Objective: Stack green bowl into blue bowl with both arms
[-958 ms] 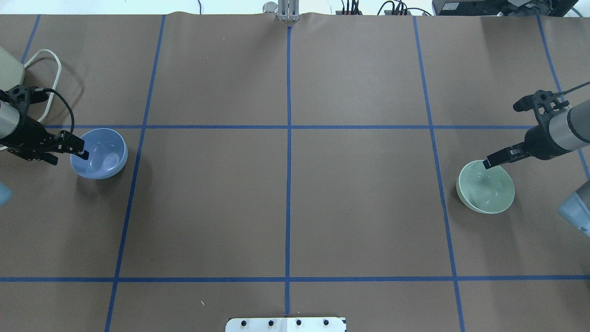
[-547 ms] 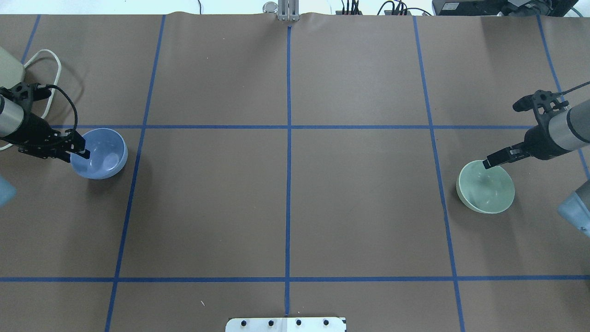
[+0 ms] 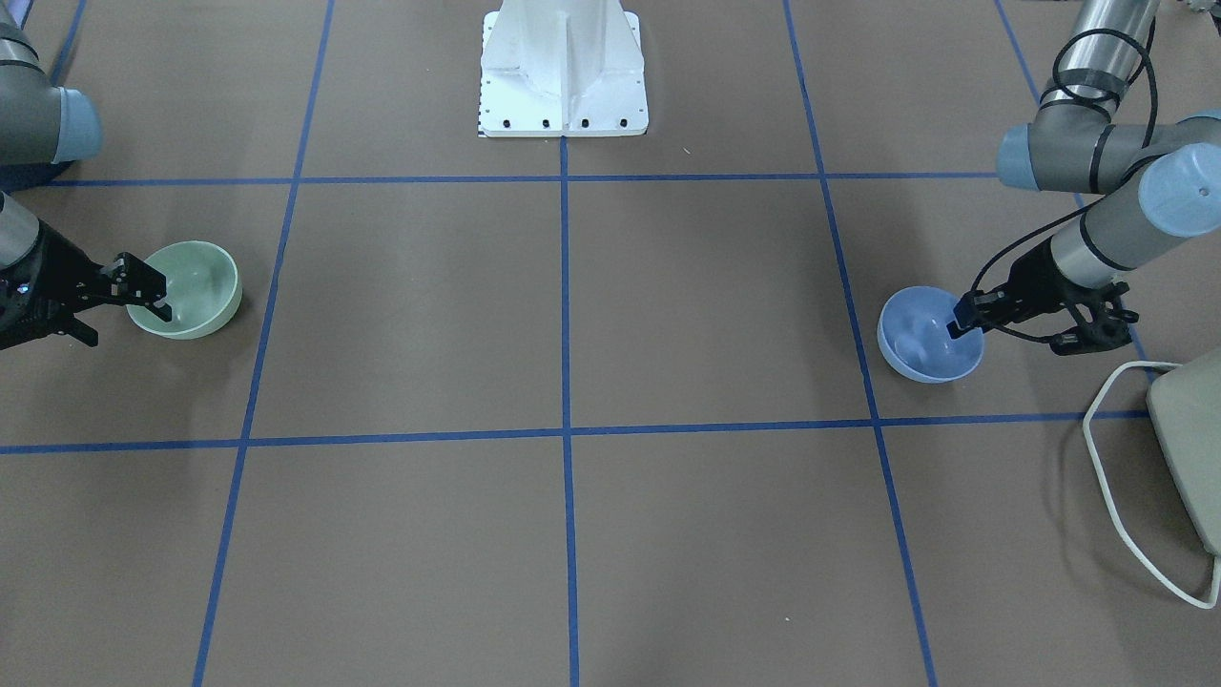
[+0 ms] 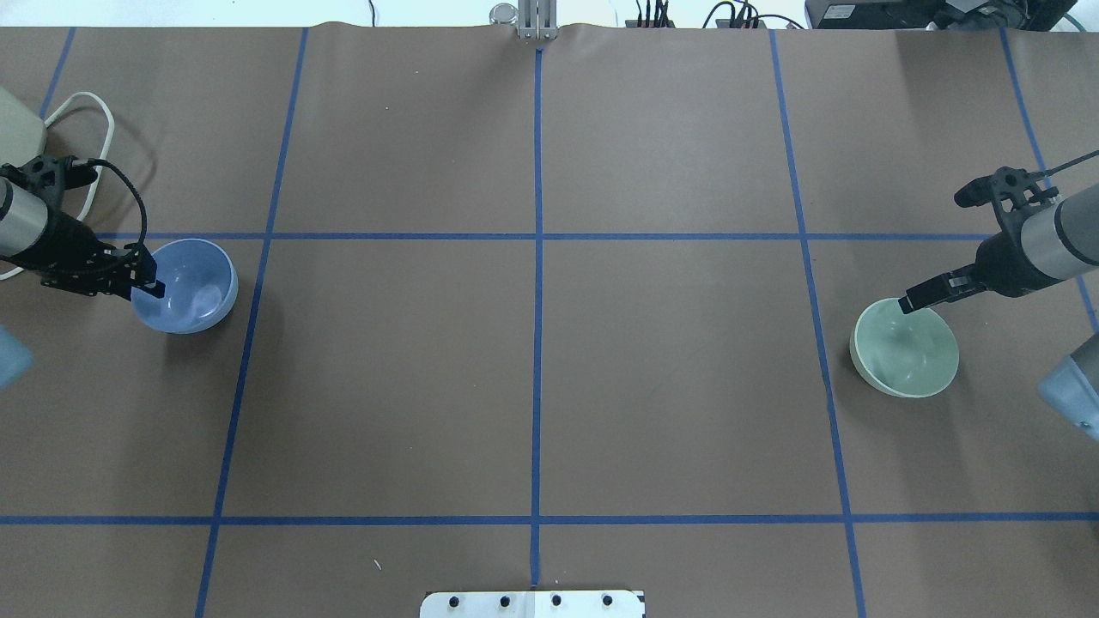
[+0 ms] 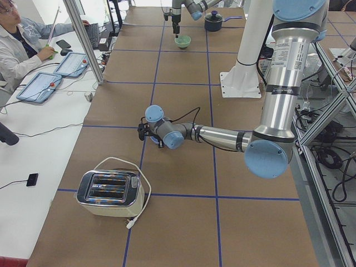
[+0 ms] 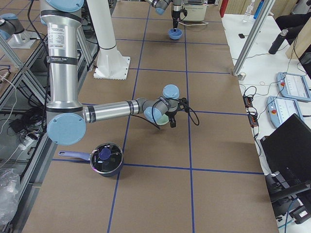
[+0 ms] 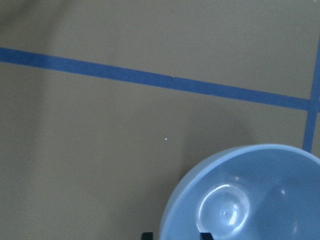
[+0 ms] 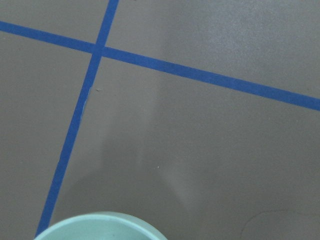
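Because the task needs one bowl carried into the other, each arm is at its bowl's rim. The bowls sit well apart on the brown paper-covered bench (image 4: pixel 532 386): the light periwinkle-blue round bowl (image 4: pixel 193 292) at 9 o'clock in the overhead view, the pale mint-green round bowl (image 4: pixel 910 356) at 3 o'clock. The left gripper (image 4: pixel 146 281) meets the blue bowl at its 9 o'clock rim and is still closing on the wall. Only the left wrist view shows its fingertips (image 7: pixel 205 235), one outside and one inside. The right gripper (image 4: pixel 907 303) sits at the green bowl's 12 o'clock rim. It is open, not pinching, and the right wrist view shows only a sliver of rim.
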You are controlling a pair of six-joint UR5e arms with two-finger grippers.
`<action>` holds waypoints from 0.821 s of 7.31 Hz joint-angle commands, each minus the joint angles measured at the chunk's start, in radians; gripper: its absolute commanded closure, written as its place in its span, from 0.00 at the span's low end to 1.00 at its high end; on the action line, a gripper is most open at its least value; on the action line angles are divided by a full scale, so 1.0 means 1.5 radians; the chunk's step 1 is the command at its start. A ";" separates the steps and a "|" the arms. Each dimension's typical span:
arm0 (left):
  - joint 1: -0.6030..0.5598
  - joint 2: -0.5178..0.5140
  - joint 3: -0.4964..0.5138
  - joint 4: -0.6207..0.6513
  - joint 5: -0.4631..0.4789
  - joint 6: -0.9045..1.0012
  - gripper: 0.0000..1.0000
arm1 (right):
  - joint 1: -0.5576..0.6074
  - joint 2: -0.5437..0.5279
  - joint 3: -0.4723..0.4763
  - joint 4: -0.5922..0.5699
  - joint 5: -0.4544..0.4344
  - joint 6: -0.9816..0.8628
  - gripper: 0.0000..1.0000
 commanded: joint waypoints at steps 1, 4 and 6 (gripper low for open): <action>0.006 0.000 -0.003 0.000 0.014 -0.022 0.73 | 0.000 0.001 0.000 0.000 0.000 0.000 0.00; 0.006 -0.001 -0.007 0.000 0.014 -0.083 1.00 | 0.000 0.003 0.000 0.000 0.000 0.000 0.00; 0.006 -0.001 -0.022 0.001 0.007 -0.086 1.00 | -0.001 0.003 0.000 0.000 0.000 0.000 0.00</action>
